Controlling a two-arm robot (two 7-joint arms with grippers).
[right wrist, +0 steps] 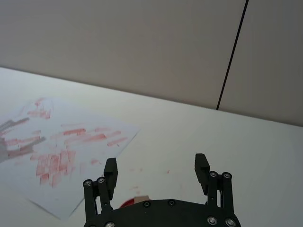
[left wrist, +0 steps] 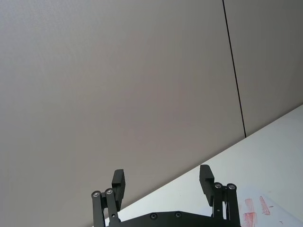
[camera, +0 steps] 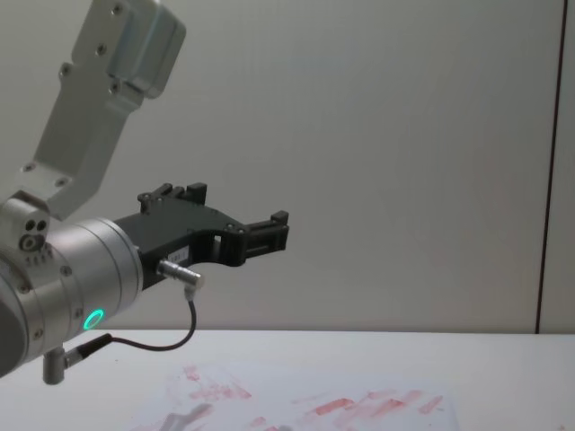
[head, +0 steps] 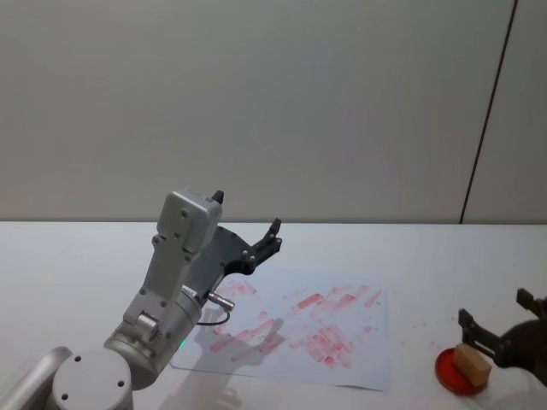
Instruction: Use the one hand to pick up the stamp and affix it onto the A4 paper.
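The stamp (head: pixel 472 362), a small tan block, sits on a round red ink pad (head: pixel 448 374) at the table's right front. My right gripper (head: pixel 496 311) hovers open just over and behind it, its fingers apart on either side. In the right wrist view the right gripper (right wrist: pixel 156 166) is open, and a sliver of the stamp (right wrist: pixel 140 198) shows at the edge of the gripper's body. The A4 paper (head: pixel 299 329), white with red smears, lies flat mid-table, left of the stamp. My left gripper (head: pixel 246 212) is raised open above the paper's left side, holding nothing.
The left arm's silver wrist with its green ring (camera: pixel 92 319) rises large at the left, with the left gripper (camera: pixel 238 206) high over the paper (camera: pixel 305 406). Bare white table (head: pixel 427 256) surrounds the sheet. A plain wall stands behind.
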